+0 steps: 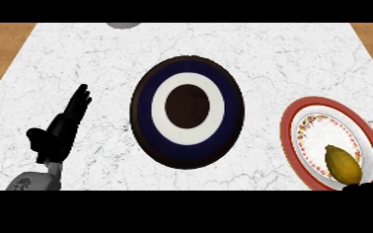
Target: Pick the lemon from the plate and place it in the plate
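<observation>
Left hand is resting open at the view's left, straight fingers pointing away from the robot and holding nothing. Right hand is showing only as a dark sliver at the lower right edge, so whether it is wide or closed cannot be told.

The lemon is lying on the near part of the red-rimmed plate at the view's right, close beside that sliver and well apart from the left hand. Its long axis is running from upper left to lower right, roughly away from the robot and tilted slightly, with the pointed end facing the far side. The right hand is therefore judged the nearer one. The coming reach is likely calling for a short advance up and slightly left, with the grasp closing across the lemon's narrow width.

The dark blue plate, with its white ring and brown centre, is sitting bare in the middle of the counter, between the left hand and the red-rimmed plate and not touching either. It is judged the place for the lemon, to the left of where the lemon is lying.

The counter is presenting a white marbled top. A grey object is sitting cut off at the far edge, and wooden flooring is showing past the far corners.
</observation>
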